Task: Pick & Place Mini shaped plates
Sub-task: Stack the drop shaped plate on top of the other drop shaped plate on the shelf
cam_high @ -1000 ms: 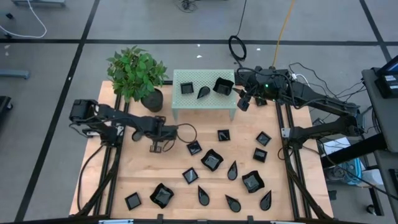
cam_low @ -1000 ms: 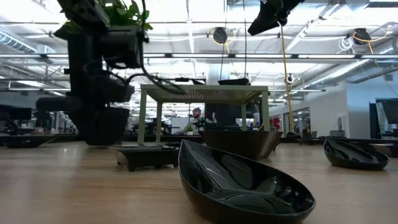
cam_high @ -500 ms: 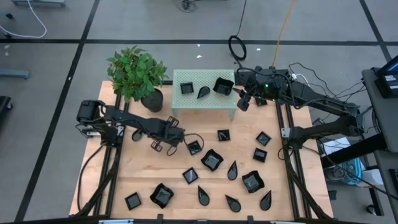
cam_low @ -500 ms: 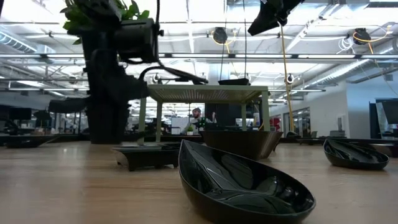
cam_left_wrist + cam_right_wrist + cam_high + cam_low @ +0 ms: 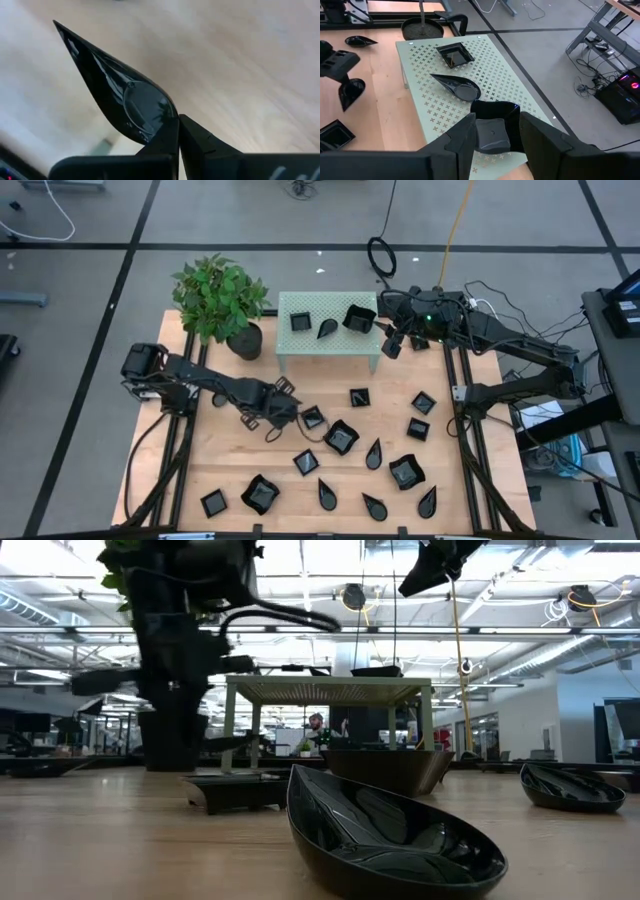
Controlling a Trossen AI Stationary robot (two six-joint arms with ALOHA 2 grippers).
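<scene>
Three of the mini shaped plates sit on the pale green perforated stand (image 5: 300,345) in the upper middle of the high view: a small flat square (image 5: 300,321), a teardrop (image 5: 327,329) and a wavy-edged square (image 5: 358,318). So the job looks only a little way in, with most of it left

Still loose on the wooden tabletop (image 5: 225,460), across the centre and lower half of the high view, lie about fifteen more dishes; among them a wavy-edged one (image 5: 340,437) near the middle, another (image 5: 406,472) to the lower right, another (image 5: 260,494) at the lower left, plus small squares such as the one (image 5: 213,503) in the lower left corner and several teardrops along the bottom

The left tool (image 5: 268,412) is just left of centre, over the wood below the stand, its fingers pressed together on the rounded end of a teardrop plate (image 5: 117,87), whose point sticks out ahead of the grip. That looks like the fourth piece under way

The right tool (image 5: 392,340) hangs at the right end of the stand, fingers spread either side of the wavy-edged square there, which rests on the stand; whether they touch it I cannot tell

The potted plant (image 5: 220,300) stands at the upper left, apart from the work
</scene>
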